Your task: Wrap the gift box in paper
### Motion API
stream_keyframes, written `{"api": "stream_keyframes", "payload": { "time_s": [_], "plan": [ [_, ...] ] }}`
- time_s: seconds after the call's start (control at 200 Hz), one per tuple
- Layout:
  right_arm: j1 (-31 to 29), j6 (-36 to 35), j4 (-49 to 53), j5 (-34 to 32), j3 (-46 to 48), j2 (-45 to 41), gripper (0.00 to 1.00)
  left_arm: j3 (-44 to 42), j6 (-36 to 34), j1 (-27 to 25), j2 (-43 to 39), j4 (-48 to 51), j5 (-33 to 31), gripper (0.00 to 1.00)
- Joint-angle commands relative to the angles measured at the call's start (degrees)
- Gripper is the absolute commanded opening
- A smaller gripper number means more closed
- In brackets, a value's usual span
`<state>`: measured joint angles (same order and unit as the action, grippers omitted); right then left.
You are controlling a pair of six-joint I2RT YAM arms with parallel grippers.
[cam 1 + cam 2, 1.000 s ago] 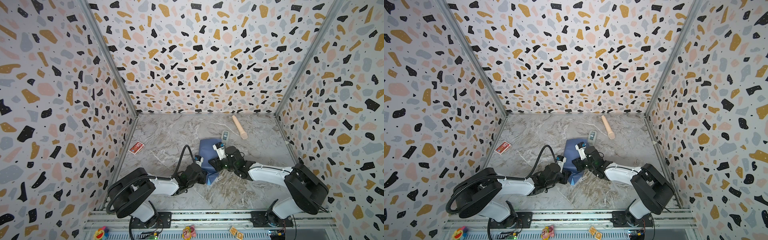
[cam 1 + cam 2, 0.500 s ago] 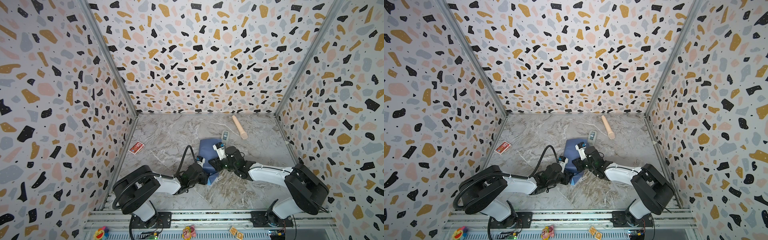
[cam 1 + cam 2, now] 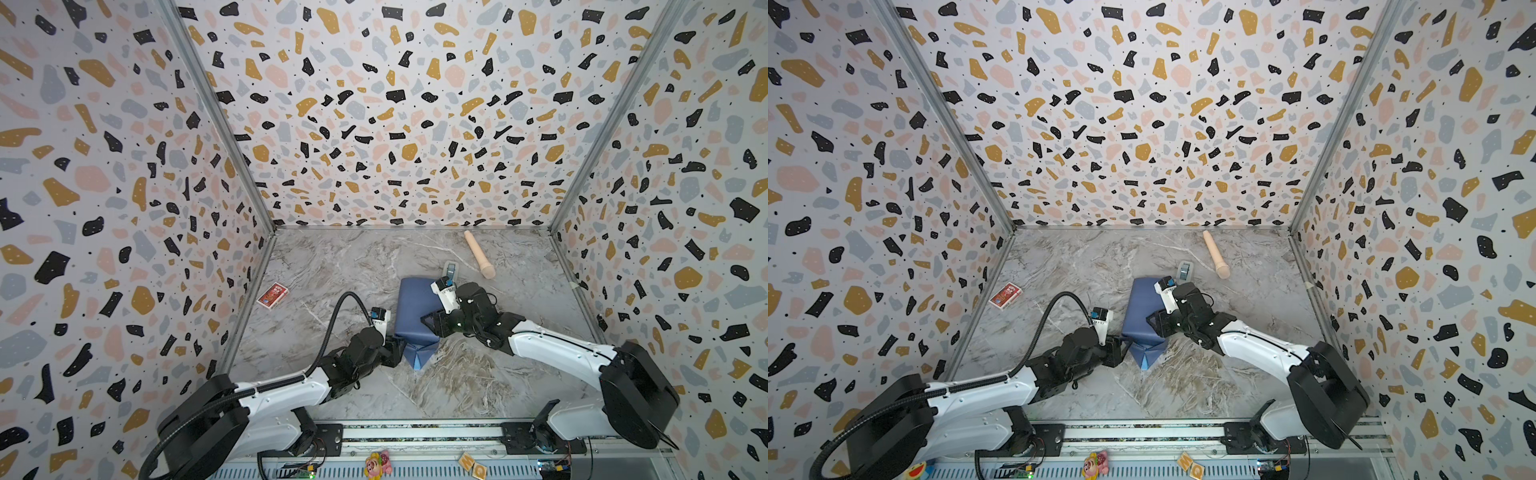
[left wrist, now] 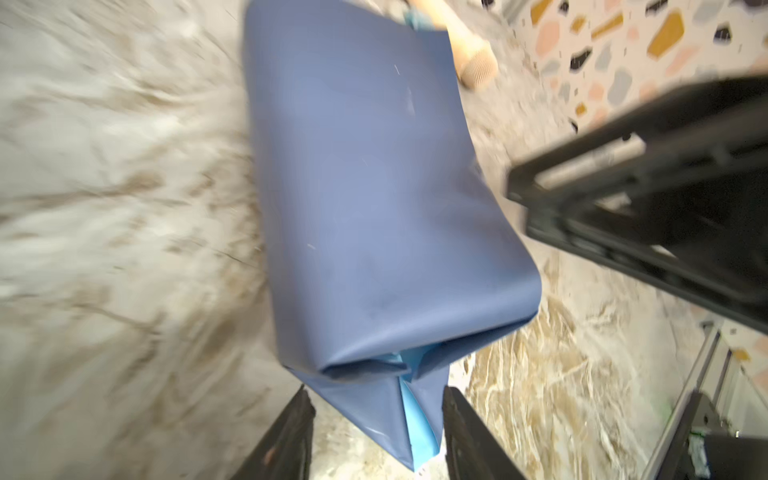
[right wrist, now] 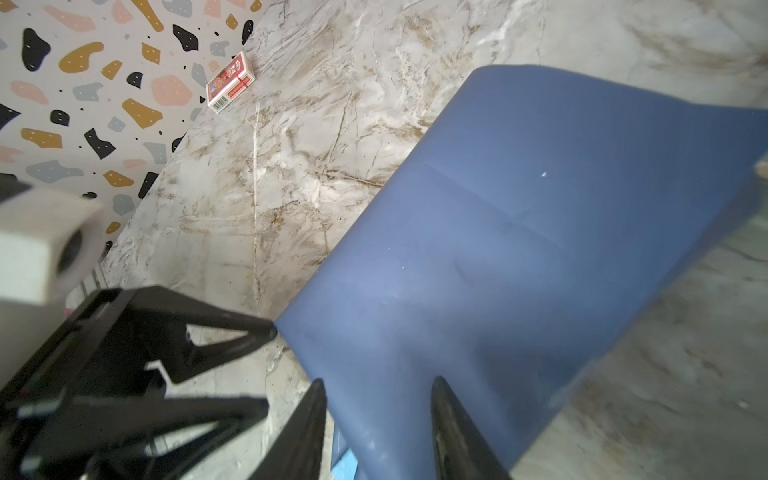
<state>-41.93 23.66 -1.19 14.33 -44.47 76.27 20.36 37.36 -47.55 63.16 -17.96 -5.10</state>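
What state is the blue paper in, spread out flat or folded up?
Folded up. The paper forms a blocky bundle, its near end creased into a pointed flap showing lighter blue inside. Its contents are hidden.

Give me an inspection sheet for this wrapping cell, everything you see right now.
Surface: marbled tabletop, no spills seen.
Job's things: paper folded into a bundle, dull blue outward, lighter blue at the near flap; gift box hidden.
Clutter: red card pack at left; tape dispenser and pale wooden roller beyond the bundle.
Grippers: left claw open astride the near flap; right claw open at the bundle's right edge.
Cables: black hose arches over the left arm, clear of the paper.
Surroundings: terrazzo walls; toy figure by the front rail.
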Motion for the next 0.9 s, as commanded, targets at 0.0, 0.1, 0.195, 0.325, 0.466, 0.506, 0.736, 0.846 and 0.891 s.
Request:
{"api": "stream_keyframes", "payload": {
  "time_s": [0.0,0.1,0.195,0.325,0.466,0.506,0.736,0.846,0.891],
  "plan": [
    [-0.01,-0.37,7.93,-2.15,1.67,-6.50,0.46,-0.44,2.25,3.69,-4.26,0.44,-0.17,0.58],
    [0.18,1.52,8.70,-1.96,4.93,-9.86,0.51,0.29,5.28,9.36,-3.58,-1.44,6.33,0.65],
    [0.64,4.04,5.67,0.51,6.76,-8.94,0.57,3.22,6.28,11.16,1.07,-2.91,10.36,0.70],
    [5.02,11.13,-5.69,8.80,9.67,-4.85,0.63,10.03,4.70,11.17,10.24,-2.45,15.45,0.71],
    [8.65,13.45,-12.66,15.13,7.91,1.87,0.66,12.69,5.36,10.50,16.37,-5.33,20.00,0.71],
    [8.77,13.11,-13.00,16.47,6.61,3.90,0.66,12.88,5.39,9.97,17.09,-5.55,20.56,0.70],
    [10.31,10.01,-11.87,20.61,-0.06,12.78,0.64,9.40,7.05,7.25,14.14,-5.51,20.40,0.68],
    [13.01,7.01,-8.27,21.97,-3.58,15.48,0.64,6.74,7.46,7.08,11.54,-4.97,19.65,0.69],
    [14.38,5.49,-6.04,21.65,-4.37,15.46,0.64,6.67,6.20,7.08,10.43,-2.30,17.29,0.70]
  ]
}}
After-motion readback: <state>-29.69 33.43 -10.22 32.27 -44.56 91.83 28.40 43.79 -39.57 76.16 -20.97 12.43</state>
